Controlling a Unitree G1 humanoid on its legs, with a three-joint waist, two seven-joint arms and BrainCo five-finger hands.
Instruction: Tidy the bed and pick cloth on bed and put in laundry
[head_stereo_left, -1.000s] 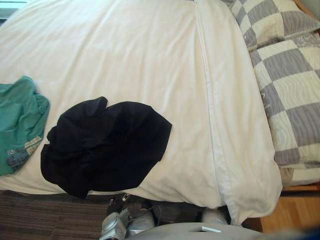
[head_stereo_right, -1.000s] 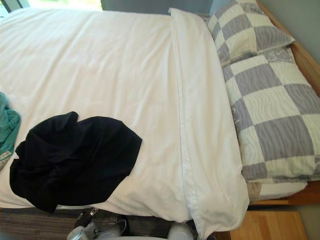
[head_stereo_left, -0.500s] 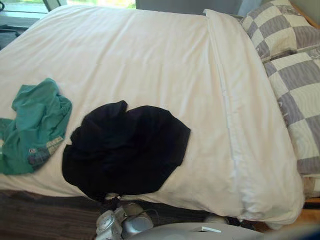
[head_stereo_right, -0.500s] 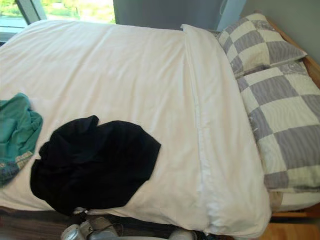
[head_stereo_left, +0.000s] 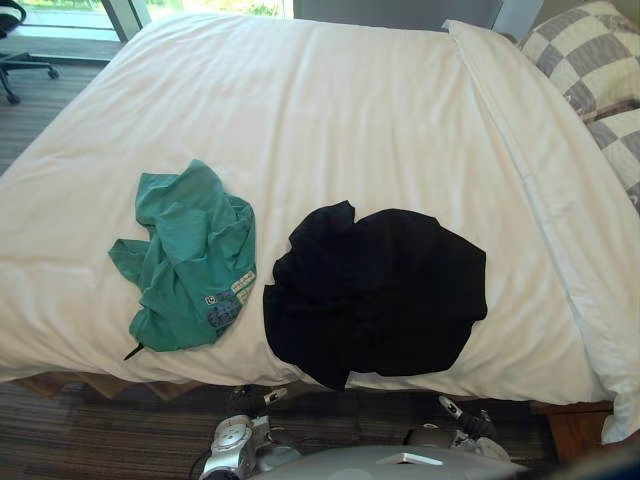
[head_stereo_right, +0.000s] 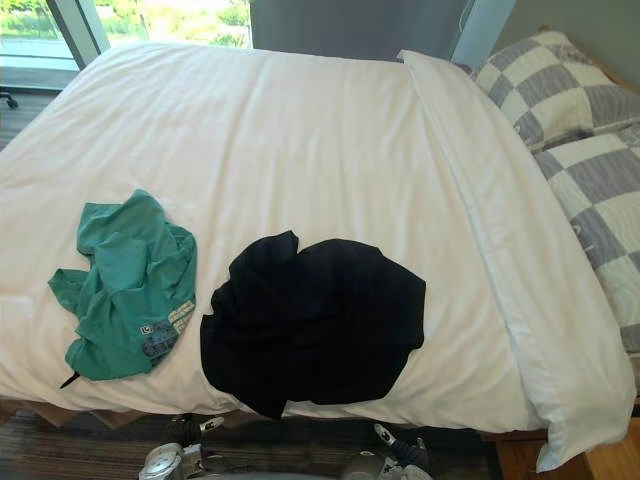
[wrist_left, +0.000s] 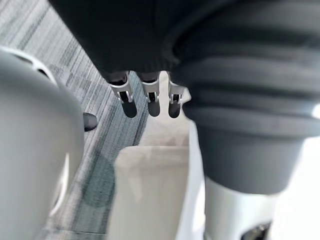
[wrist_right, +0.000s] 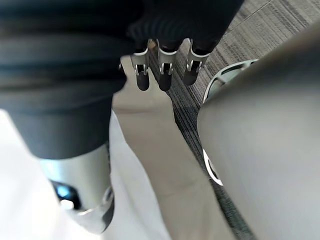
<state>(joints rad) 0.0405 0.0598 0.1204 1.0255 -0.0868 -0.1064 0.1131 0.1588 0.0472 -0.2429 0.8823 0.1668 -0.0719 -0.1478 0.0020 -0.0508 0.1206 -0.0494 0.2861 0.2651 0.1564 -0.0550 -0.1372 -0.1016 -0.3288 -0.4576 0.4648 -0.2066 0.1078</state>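
Observation:
A crumpled black cloth (head_stereo_left: 375, 290) lies on the white duvet (head_stereo_left: 300, 110) near the bed's front edge. To its left, slightly apart, a teal shirt (head_stereo_left: 195, 260) lies bunched up with a printed label showing. My left hand (wrist_left: 152, 97) hangs low beside my body, below the bed's edge, fingers straight and holding nothing. My right hand (wrist_right: 164, 70) hangs the same way on the other side, fingers straight and empty. Both hands are well short of the cloths.
Grey-and-cream checked pillows (head_stereo_right: 560, 85) lie at the head of the bed on the right, past the duvet's folded edge (head_stereo_right: 500, 230). A window (head_stereo_right: 150, 20) runs behind the bed. An office chair (head_stereo_left: 15, 40) stands far left on the striped carpet (head_stereo_left: 90, 430).
The camera has swung left: the pillows slid toward the right edge and the whole teal shirt came into view. Neither cloth has moved on the bed.

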